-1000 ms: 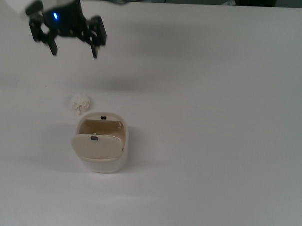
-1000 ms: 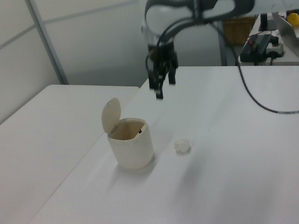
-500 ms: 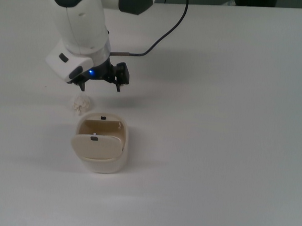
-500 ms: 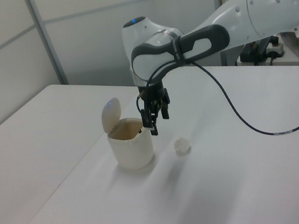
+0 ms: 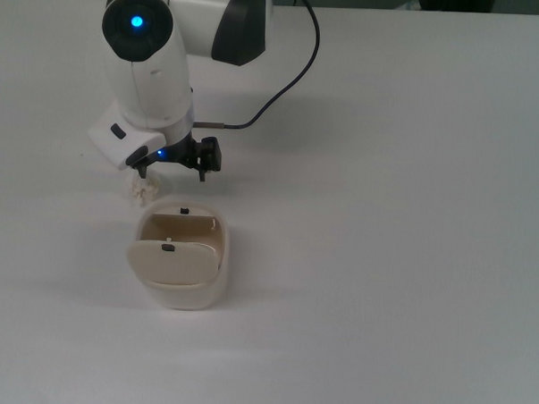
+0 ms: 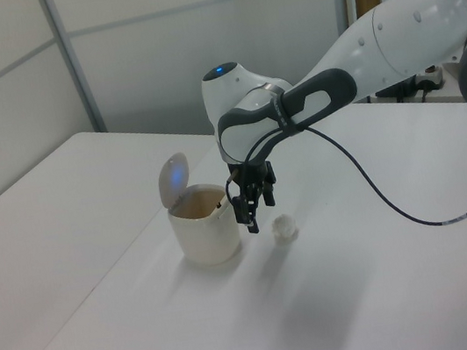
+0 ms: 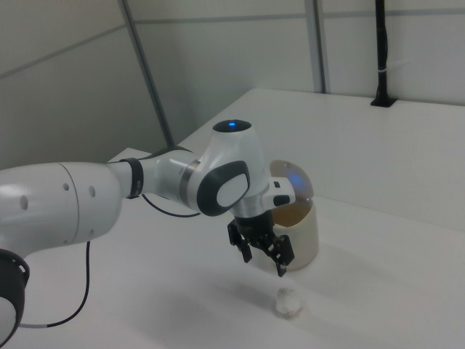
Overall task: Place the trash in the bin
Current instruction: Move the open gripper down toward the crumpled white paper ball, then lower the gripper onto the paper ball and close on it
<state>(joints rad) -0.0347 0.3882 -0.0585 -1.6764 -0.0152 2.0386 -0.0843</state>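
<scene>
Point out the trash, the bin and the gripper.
trash (image 7: pixel 288 302), right view, middle of the crumpled wad.
bin (image 6: pixel 209 233), left view, front wall below the rim.
gripper (image 7: pixel 264 265), right view, midway between its fingertips.

We count one small crumpled wad of off-white paper (image 5: pixel 142 190), the only loose piece of trash we can find on the one white tabletop (image 5: pixel 383 261). We count one small cream-beige plastic bin with rounded corners (image 5: pixel 183 257), and it carries one tan swing-flap lid (image 5: pixel 174 262); on its rim we make out two small dark marks in the top view. We count one white robot arm with dark joints (image 6: pixel 357 58), ending in one black two-finger gripper (image 7: pixel 264 257), whose two fingers we can see apart in the right view. One black cable (image 6: pixel 398 206) loops from the arm.
</scene>
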